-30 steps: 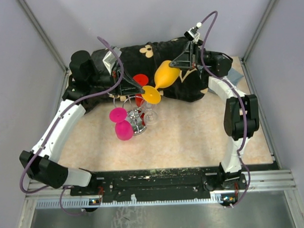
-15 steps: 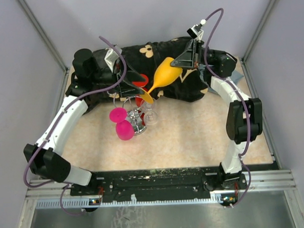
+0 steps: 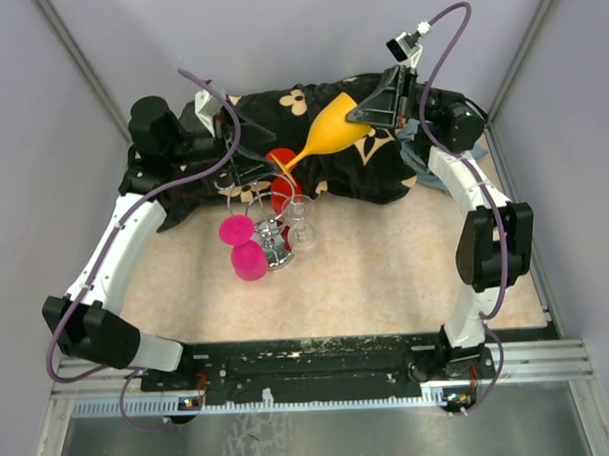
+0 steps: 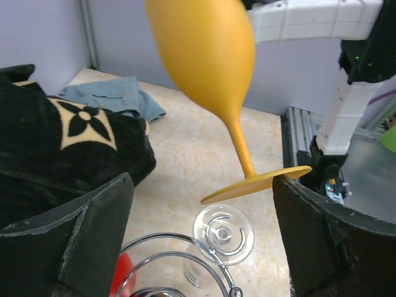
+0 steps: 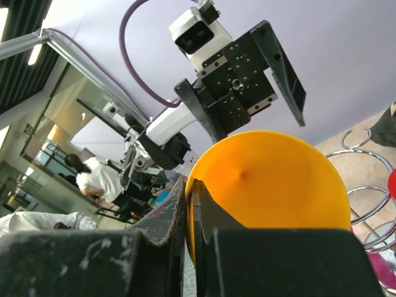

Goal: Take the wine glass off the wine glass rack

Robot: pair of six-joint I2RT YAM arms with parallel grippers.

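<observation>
The orange wine glass hangs tilted in the air above the black cloth, clear of the wine glass rack. My right gripper is shut on the rim of its bowl, one finger inside and one outside. The left gripper stands wide open just behind the rack. In the left wrist view the glass's foot floats between the spread fingers, near the right one, ungripped. Chrome loops of the rack show below.
On the rack hang a clear glass, a pink one and a red one. A black cloth with beige flowers lies across the back. A blue rag sits at the back right corner.
The left gripper has opened, let go of the orange glass's foot and drawn back left. The right gripper has carried the glass up and toward the back right.
</observation>
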